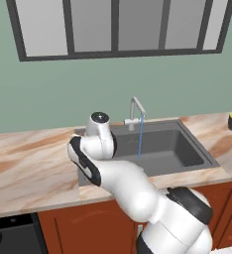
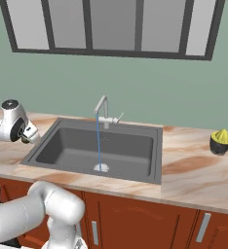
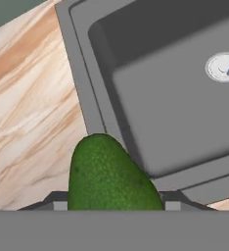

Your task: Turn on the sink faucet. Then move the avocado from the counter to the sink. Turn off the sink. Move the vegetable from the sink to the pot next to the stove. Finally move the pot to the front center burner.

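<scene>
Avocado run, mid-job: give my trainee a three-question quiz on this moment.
1. True or false: water is running from the faucet into the sink.
2. Where is the avocado right now? A) lying on the sink floor B) held in the gripper above the sink's rim and the counter C) in the dark bowl
3. Fill in: the stream lands on the pale round ____.

Key: 1 true; 2 B; 3 drain.

No readable text, labels, brands, numbers or signs on any surface; nothing legible anywhere.
</scene>
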